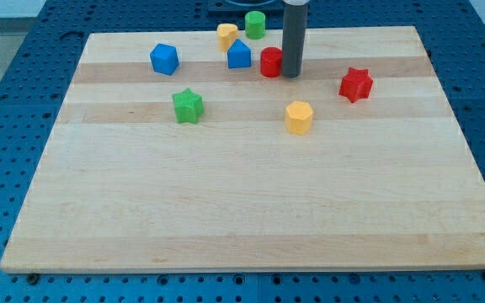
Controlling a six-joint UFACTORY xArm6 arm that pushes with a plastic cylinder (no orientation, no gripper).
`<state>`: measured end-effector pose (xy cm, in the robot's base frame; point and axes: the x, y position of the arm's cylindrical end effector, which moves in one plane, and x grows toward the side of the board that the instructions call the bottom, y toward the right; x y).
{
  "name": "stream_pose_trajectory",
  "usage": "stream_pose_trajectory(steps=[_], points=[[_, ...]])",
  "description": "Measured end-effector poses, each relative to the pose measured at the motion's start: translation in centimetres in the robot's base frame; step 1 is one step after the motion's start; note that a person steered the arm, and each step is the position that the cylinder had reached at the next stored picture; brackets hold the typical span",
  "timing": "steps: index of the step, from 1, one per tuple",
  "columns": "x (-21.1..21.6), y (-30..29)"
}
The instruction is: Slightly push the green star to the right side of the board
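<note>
On the wooden counter (251,210), our tip (290,75) rests just right of the red cylinder (270,62), near the view's top. There is no claw here, only a bare rod, so it holds nothing. The green star (188,105) lies well apart, down and to the view's left of our tip. In our judgement, we must circle to the star's left flank before nudging it rightward, steering clear of the blue block (239,55).

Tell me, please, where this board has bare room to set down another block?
The wooden board is bare below the green star and yellow hexagonal block. It is crowded at the top, where my tip touches the red cylinder.
</note>
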<state>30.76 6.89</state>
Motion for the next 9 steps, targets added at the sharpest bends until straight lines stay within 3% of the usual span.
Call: stream_pose_trajectory(steps=[1,5,7,9], points=[[2.1,-1.3],[4.2,-27.4],[5.3,-24.1],[5.2,-12.0]])
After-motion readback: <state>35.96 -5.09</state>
